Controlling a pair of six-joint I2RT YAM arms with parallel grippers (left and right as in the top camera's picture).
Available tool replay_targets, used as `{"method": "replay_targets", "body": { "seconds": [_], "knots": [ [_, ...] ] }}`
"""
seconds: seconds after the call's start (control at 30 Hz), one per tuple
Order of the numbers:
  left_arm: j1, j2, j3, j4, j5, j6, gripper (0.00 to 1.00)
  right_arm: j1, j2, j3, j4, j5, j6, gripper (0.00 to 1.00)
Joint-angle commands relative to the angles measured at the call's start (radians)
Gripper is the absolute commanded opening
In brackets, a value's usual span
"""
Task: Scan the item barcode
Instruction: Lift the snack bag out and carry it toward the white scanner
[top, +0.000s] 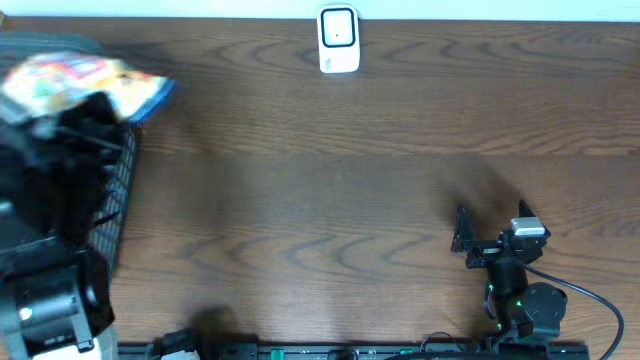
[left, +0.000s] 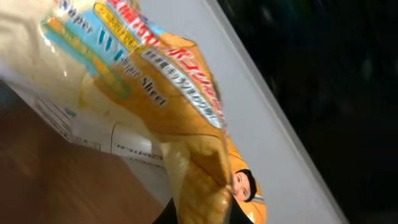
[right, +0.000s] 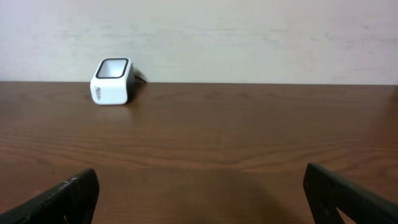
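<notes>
Pinching a crinkly yellow, orange and blue plastic packet of wiper sheets at ten o'clock, above a grey plastic basket (top: 118, 190), the left gripper (top: 92, 112) appears to be mid-carry. The right gripper (top: 462, 235) rests spread wide at five o'clock. Next, the packet's barcode must face the small white box-shaped scanner (top: 338, 40) at twelve o'clock.

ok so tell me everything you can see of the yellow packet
The packet is a glossy, crinkled plastic bag, mostly yellow and orange with light blue patches, Japanese lettering and a small cartoon face near one end. A white printed panel shows on one side; no barcode is clear. It is tilted in the air at the table's far left, near the grey plastic basket, blurred from overhead. The left gripper is shut on one end.
</notes>
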Motion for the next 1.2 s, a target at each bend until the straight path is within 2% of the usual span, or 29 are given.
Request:
{"method": "replay_targets", "body": {
  "seconds": [0.0,0.1,0.3,0.57,0.73,0.87,0.9,0.97,1.03,1.07,1.1,1.17],
  "knots": [
    [-0.212,0.035,0.028,0.019,0.046,0.1,0.07,0.008,-0.006,-0.002,-0.003,0.005,-0.006,0.99],
    [-0.401,0.124,0.026,0.016,0.045,0.221,0.07,0.008,-0.006,-0.002,-0.003,0.005,-0.006,0.99],
    [-0.652,0.38,0.025,0.048,0.046,0.257,0.07,0.008,-0.006,-0.002,-0.003,0.005,-0.006,0.99],
    [-0.889,0.767,0.025,0.171,0.046,0.233,0.07,0.008,-0.006,-0.002,-0.003,0.005,-0.006,0.99],
    [-0.975,0.914,0.025,0.245,0.047,0.166,0.07,0.008,-0.006,-0.002,-0.003,0.005,-0.006,0.99],
    [-1.023,0.949,0.025,0.296,0.047,0.143,0.08,0.008,-0.006,-0.002,-0.003,0.005,-0.006,0.99],
    [-1.035,0.949,0.025,0.306,0.047,0.143,0.12,0.008,-0.006,-0.002,-0.003,0.005,-0.006,0.99],
    [-1.043,0.943,0.025,0.323,0.055,0.143,0.38,0.008,-0.006,-0.002,-0.003,0.005,-0.006,0.99],
    [-1.043,0.925,0.025,0.337,0.065,0.143,0.49,0.008,-0.006,-0.002,-0.003,0.005,-0.006,0.99],
    [-1.039,0.915,0.025,0.338,0.065,0.143,0.59,0.008,-0.006,-0.002,-0.003,0.005,-0.006,0.99],
    [-1.027,0.893,0.025,0.337,0.065,0.144,0.63,0.008,-0.006,-0.002,-0.003,0.005,-0.006,0.99],
    [-1.005,0.866,0.025,0.328,0.065,0.144,0.65,0.008,-0.006,-0.002,-0.003,0.005,-0.006,0.99]
  ]
}}
